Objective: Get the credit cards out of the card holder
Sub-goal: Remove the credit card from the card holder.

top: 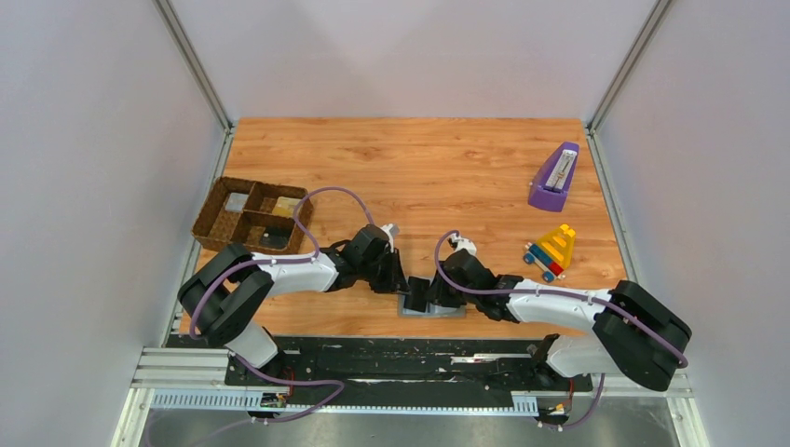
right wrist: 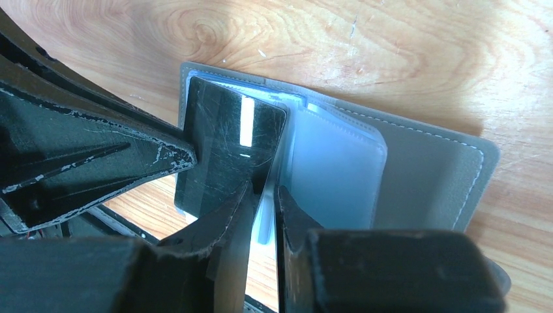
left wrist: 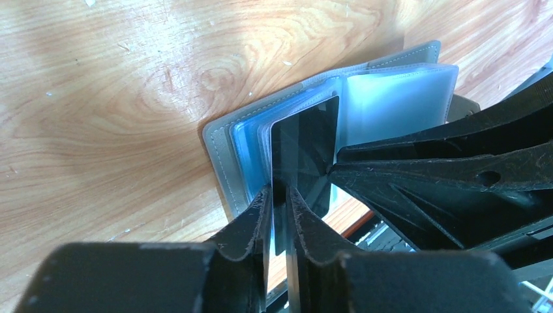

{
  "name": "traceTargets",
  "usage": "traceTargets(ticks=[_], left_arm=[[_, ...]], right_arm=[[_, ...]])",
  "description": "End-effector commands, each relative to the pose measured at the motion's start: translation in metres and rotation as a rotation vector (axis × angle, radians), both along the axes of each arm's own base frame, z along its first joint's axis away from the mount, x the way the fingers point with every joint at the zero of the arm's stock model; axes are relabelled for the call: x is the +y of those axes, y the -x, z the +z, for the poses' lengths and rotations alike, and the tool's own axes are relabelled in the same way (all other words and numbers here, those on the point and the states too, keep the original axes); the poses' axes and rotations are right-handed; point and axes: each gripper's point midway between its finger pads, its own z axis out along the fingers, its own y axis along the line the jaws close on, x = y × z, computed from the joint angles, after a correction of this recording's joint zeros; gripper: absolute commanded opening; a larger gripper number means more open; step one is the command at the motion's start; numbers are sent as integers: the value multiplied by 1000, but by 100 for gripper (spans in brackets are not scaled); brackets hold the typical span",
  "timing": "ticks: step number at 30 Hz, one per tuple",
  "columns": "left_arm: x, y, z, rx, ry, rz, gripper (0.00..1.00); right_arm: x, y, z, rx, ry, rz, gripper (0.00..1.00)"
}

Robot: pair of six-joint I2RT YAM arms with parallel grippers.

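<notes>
Two arms, one item between them.

Top view: card holder lies open on the table near its front edge. The left gripper and right gripper meet over it, too crowded there to read either jaw. Brown divided tray sits far left with flat pieces in its compartments, likely cards. Purple wedge-shaped object and coloured toy sit well apart at right.

Left wrist view: holder splayed, grey cover down, clear sleeves fanned up. Dark glossy card stands partly out of a sleeve. The left jaws are slightly open around its near edge, not yet pinching it. The right gripper's tip touches the card's far side by the sleeve mouth.

Right wrist view: the right jaws are nearly together around the edge of a clear sleeve. They appear to be nipping it, though the translucent plastic makes true contact hard to confirm. The card stands just beside that sleeve, with the left tip at its edge.

Handling note: the step in hand is judged to be drawing this card free. It is best done with the right side anchoring sleeve and holder flat while the left pulls straight along the sleeve's opening, slowly and without twisting. A glossy card held by a narrow margin may slip, and a skewed pull would lift the whole holder.
</notes>
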Motion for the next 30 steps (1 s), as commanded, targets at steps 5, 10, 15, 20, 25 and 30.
traceTargets(ticks=[5, 10, 15, 20, 25, 30], left_arm=[[-23, 4, 38, -12, 145, -55, 11], [-30, 7, 51, -2, 206, -65, 17], [-32, 8, 55, 0, 220, -75, 14], [-32, 8, 57, -2, 224, -71, 29], [-32, 9, 54, 7, 228, -73, 30], [-32, 10, 50, 13, 223, -71, 25]], right_arm=[[9, -4, 11, -33, -55, 17, 19], [8, -4, 13, -46, -57, 21, 19], [7, -5, 14, -49, -55, 24, 19], [7, -4, 11, -40, -54, 27, 19], [9, -3, 14, -45, -67, 37, 19], [19, 2, 20, -48, -120, 94, 20]])
